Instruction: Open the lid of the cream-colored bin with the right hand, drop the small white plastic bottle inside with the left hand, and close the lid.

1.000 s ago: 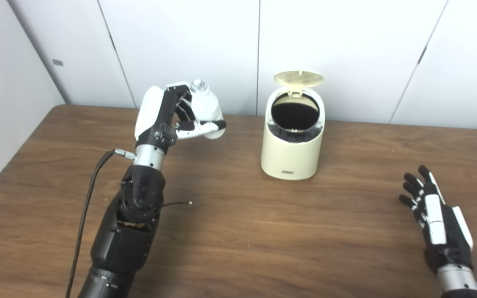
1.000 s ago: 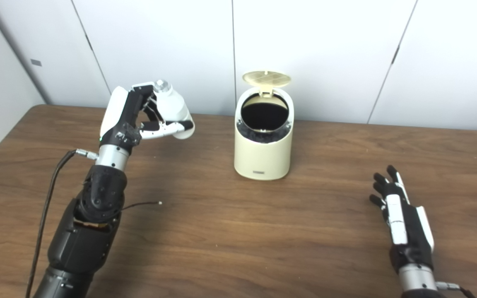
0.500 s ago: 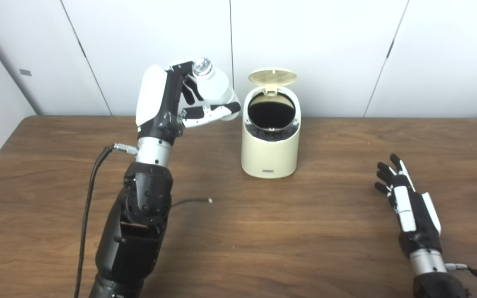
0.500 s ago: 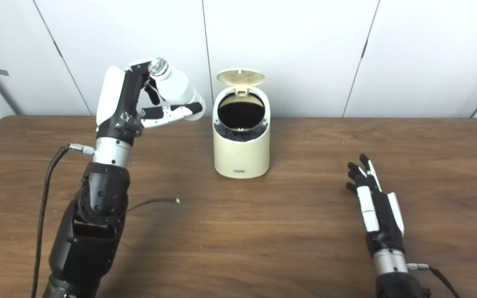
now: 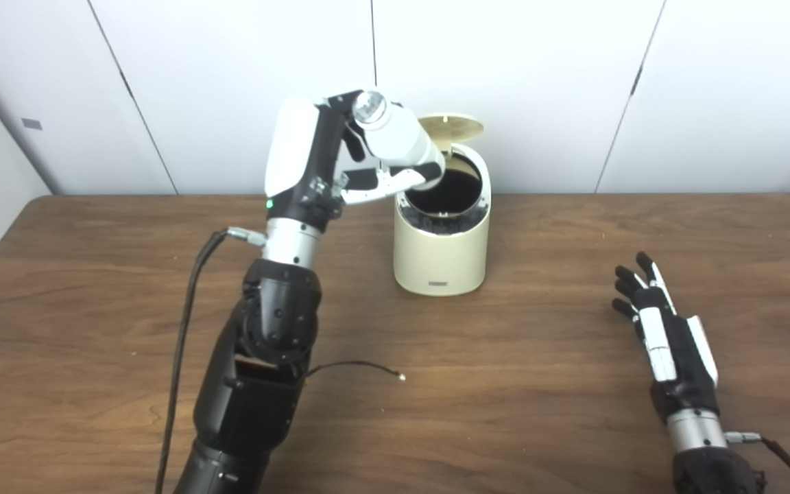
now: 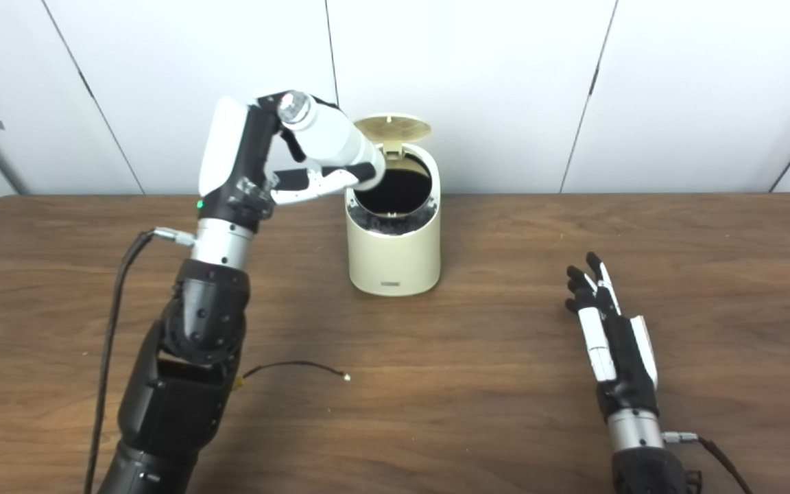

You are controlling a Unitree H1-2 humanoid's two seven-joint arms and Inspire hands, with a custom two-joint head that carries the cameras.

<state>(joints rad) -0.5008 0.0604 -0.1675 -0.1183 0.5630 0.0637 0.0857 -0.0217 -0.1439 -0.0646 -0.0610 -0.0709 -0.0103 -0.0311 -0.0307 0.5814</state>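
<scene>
I see left hand (image 5: 340, 161) raised, fingers (image 5: 395, 180) wrapped on bottle (image 5: 395, 140); bottle tilted, cap up-left, base down-right over left rim of bin (image 5: 441, 240). Lid (image 5: 451, 127) stands open behind mouth. Release, I judge, needs base further right, over dark opening. Right hand (image 6: 607, 336) rests empty on bench (image 5: 539, 357), fingers spread, well apart from bin

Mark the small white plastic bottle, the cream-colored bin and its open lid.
small white plastic bottle (image 5: 398, 137), left eye view, mid body.
cream-colored bin (image 5: 440, 255), left eye view, front wall.
open lid (image 6: 392, 127), right eye view, underside.
</scene>
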